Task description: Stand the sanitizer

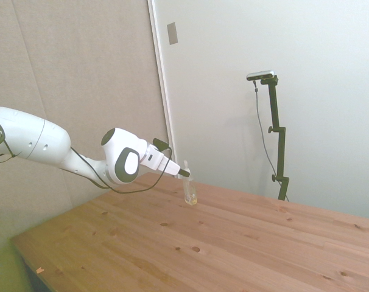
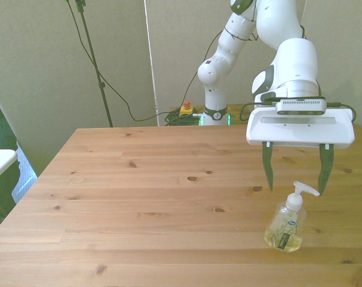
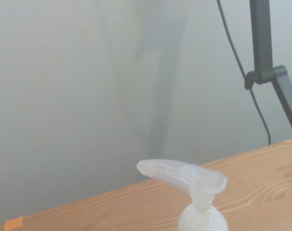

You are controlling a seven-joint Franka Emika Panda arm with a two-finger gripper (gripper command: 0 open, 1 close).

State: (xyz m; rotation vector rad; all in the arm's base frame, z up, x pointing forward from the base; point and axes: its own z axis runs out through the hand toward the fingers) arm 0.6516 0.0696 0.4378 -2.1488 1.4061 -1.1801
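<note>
Sanitizer standing upright on the wooden worktop, near the front view's right edge and close to the near side. Clear bottle, pale yellowish liquid, white label, white pump nozzle pointing toward the front view's right. Hand behind the bottle, slanting down toward its pump, dark fingers spread apart, either side of the pump and clear of it, gripping nothing. Seen from the side, bottle just in front of the hand.

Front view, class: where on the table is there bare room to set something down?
Nearly all the table is bare, from the front view's left edge across to the sanitizer. Only the near corner on the front view's right is occupied, where the open gripper slants down toward the upright bottle.
</note>
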